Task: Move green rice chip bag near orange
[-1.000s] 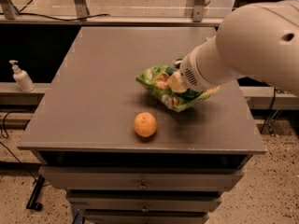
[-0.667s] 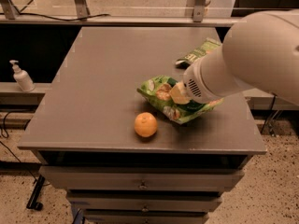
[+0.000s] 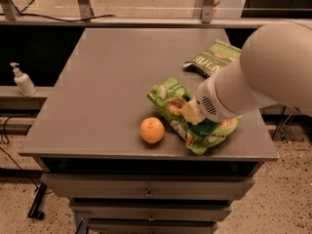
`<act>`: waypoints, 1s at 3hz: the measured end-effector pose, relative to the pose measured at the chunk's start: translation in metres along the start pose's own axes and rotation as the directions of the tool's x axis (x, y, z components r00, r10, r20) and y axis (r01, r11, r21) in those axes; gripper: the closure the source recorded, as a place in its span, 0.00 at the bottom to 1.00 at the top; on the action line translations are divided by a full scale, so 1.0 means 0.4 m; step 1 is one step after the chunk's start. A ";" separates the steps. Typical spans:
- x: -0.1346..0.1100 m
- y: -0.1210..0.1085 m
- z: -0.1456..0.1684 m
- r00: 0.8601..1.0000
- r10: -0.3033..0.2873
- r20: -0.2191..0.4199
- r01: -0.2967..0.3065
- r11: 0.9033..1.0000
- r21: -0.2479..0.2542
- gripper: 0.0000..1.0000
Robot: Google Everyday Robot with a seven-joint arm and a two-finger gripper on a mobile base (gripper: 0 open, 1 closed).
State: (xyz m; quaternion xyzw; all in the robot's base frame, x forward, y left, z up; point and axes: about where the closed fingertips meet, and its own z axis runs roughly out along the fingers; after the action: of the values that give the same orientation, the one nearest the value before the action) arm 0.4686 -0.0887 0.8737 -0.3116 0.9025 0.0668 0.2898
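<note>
- Currently the gripper (image 3: pixel 191 112) is seen low over the front-right part of the table (image 3: pixel 107 77), set against the green rice chip bag (image 3: pixel 207 133). Whether it is clamped or spread cannot be told, since its end is covered by the arm (image 3: pixel 273 67) and the bag.
- The green rice chip bag is found crumpled on the table top near the front edge, just right of the orange (image 3: pixel 152 129), with a narrow gap between them.
- The orange is placed near the front edge, roughly mid-width, on bare table.
- A darker green bag (image 3: pixel 212 58) is laid flat at the right rear of the top, partly covered by the arm.
- Surface: matte grey top, with grey drawers (image 3: pixel 146 191) fitted with small knobs stacked below it.
- Room: a white pump bottle (image 3: pixel 22 80) is stood on a lower ledge at left. Black cables (image 3: pixel 7 130) are run along the left side. A speckled floor (image 3: pixel 273 199) is seen at lower right, and metal frame legs (image 3: pixel 83 1) are seen behind the table.
</note>
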 end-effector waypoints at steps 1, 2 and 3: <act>-0.001 0.000 -0.001 1.000 0.000 0.000 0.000 1.000 0.000 0.83; -0.001 0.000 -0.001 1.000 0.000 0.000 0.000 1.000 0.000 0.59; 0.005 0.000 0.003 1.000 -0.016 -0.013 0.016 1.000 -0.016 0.36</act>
State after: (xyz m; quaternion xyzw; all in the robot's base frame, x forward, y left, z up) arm 0.4679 -0.0896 0.8716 -0.3217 0.9012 0.0697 0.2819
